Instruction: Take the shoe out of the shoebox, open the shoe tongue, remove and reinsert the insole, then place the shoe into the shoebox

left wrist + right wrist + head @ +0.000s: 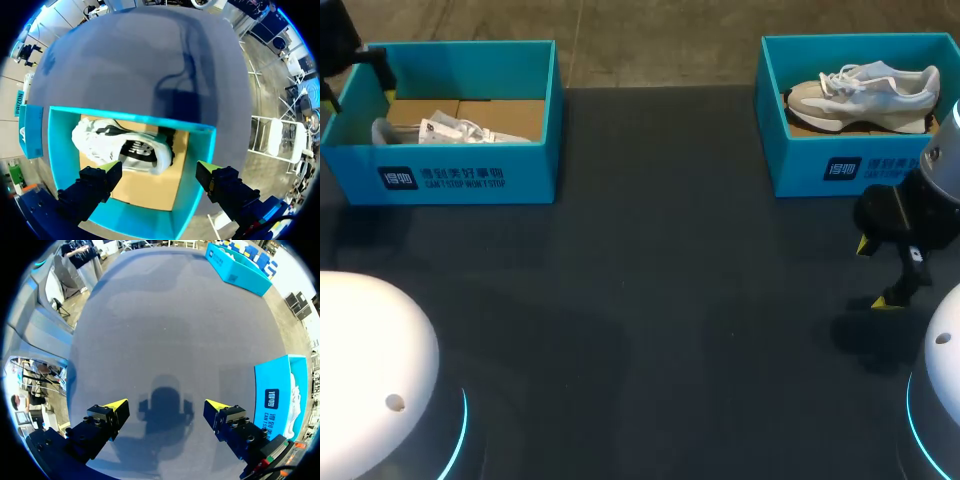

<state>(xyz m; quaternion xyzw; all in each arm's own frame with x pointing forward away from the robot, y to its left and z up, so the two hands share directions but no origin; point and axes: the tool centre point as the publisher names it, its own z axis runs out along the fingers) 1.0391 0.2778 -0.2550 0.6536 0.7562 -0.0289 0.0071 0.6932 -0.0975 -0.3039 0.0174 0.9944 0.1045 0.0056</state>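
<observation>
Left claw [160,169] hangs with its two yellow-tipped fingers wide apart above the left box [62,150], gripping nothing. Between and just ahead of those fingers a white shoe [125,145] with a dark insole showing in its opening rests on its sole on the box's brown cardboard floor. Seen from the head camera, this blue box [470,180] sits at about ten o'clock on the dark table [650,300]. The white shoe [450,128] lies inside it, and the left arm [345,50] comes in over its far corner. The right claw [877,272] is at about three o'clock, low over bare tabletop. Its fingers are also spread and hold nothing; its own camera shows only its shadow on the table between them [166,405]. The right box [800,160] stands at about two o'clock, just beyond that claw. Inside it a grey shoe [870,90] with white laces rests on its sole, toe toward nine o'clock. From the right wrist, that box [280,395] is beside the claw, with a sliver of shoe showing over its wall.
</observation>
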